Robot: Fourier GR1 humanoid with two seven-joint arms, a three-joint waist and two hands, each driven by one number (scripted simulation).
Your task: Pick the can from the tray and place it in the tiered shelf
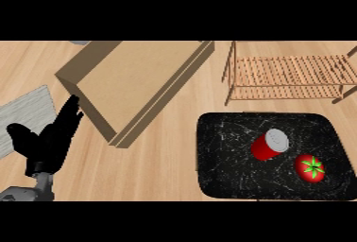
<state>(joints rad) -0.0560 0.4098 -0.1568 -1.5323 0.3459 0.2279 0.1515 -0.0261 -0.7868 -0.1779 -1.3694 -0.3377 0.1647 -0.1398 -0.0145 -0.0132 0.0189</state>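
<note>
So the only hand [45, 142] showing right now is the left one, sitting at about 8 o'clock in the head view with its fingers straight and pointing up, holding nothing. It's just resting there, well apart from everything that matters. The right hand isn't showing at all, so no idea what its fingers are doing.

Going outward: a big cardboard box [136, 80] is lying at roughly 11 o'clock, just beside that hand, and a grey mat [24, 116] is poking in at 9 o'clock. The black tray [223, 179] is sitting at 4 o'clock, and the can [270, 144] is standing upright in the middle of it, silver end facing up. A tomato [310, 168] is near it at the can's 4 o'clock, not touching as far as I can tell. The shelf [293, 78] is standing at 2 o'clock, just past the tray.

My take: nothing's grabbed yet, so the right hand should be coming in over the tray and wrapping across the can's red body, staying off the tomato side.

Hard to read: the shelf's right end and the tray's bottom edge are getting cut off, and I can't make out how many tiers the shelf has.
</note>
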